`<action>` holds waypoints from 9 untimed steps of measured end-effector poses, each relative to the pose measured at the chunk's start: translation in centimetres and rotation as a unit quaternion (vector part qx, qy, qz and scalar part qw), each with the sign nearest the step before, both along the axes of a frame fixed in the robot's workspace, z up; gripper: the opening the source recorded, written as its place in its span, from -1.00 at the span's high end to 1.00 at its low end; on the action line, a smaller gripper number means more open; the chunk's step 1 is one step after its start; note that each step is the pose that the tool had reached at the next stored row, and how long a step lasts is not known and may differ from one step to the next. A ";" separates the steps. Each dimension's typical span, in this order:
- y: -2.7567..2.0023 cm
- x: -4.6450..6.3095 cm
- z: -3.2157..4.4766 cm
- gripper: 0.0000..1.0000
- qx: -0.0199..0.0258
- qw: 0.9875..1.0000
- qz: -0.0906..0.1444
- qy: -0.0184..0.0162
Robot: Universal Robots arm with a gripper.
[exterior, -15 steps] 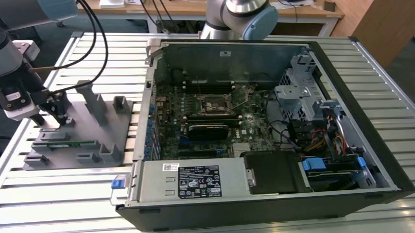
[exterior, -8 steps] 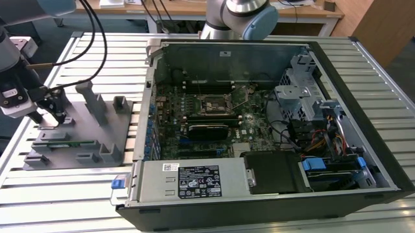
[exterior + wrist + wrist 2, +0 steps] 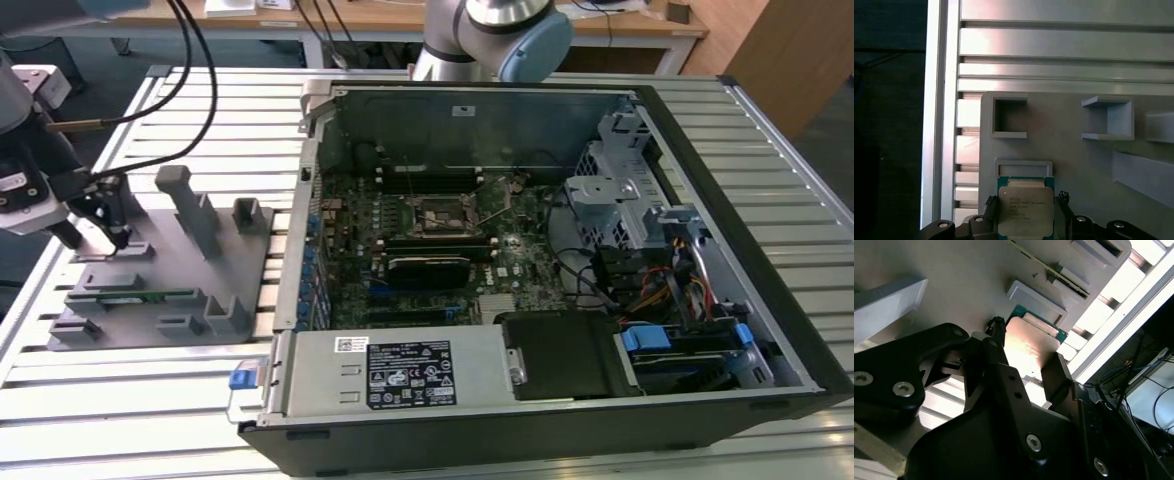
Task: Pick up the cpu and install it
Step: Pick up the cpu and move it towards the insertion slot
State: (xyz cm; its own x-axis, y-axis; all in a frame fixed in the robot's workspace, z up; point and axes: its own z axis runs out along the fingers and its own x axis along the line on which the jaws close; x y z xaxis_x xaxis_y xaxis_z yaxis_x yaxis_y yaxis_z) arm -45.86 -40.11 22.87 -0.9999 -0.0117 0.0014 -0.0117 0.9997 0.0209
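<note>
Grey tray [image 3: 150,292] on the desk [image 3: 200,110] lies under my hand [image 3: 100,236]; the open computer case [image 3: 747,250] is well apart, toward the exterior view's right. In the second wrist view my fingers [image 3: 1055,374] clamp the cpu [image 3: 1029,345] by opposite edges. In the first wrist view it lies flat, squarely between them.
</note>
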 end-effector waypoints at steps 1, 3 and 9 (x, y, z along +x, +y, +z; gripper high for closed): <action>0.00 0.0 0.14 -0.07 0.000 1.000 0.000 0.000; 0.00 0.0 0.41 -0.07 0.000 1.000 0.000 0.000; 0.00 0.0 1.17 -0.07 0.000 1.000 0.000 -0.001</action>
State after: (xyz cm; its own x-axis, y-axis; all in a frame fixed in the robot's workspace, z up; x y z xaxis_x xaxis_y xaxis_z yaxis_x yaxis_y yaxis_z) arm -45.86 -40.11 24.04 -0.9999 -0.0117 0.0004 -0.0117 0.9997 0.0209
